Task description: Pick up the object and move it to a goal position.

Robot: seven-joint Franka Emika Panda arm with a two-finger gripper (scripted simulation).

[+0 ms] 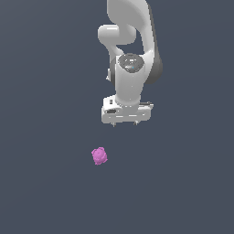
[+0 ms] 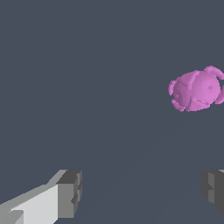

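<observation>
The object is a small magenta-pink knobbed ball (image 1: 99,156) lying on the dark grey floor. My white gripper (image 1: 124,124) hangs above the floor, off to the exterior view's right of the ball and farther back, apart from it. In the wrist view the ball (image 2: 196,89) lies well beyond my gripper (image 2: 142,194), outside the gap between the fingers. The two fingertips (image 2: 70,193) stand wide apart with nothing between them, so the gripper is open and empty.
The floor (image 1: 45,183) is a plain dark grey surface. The white arm (image 1: 130,50) rises behind the gripper towards the top of the exterior view. No goal marker shows.
</observation>
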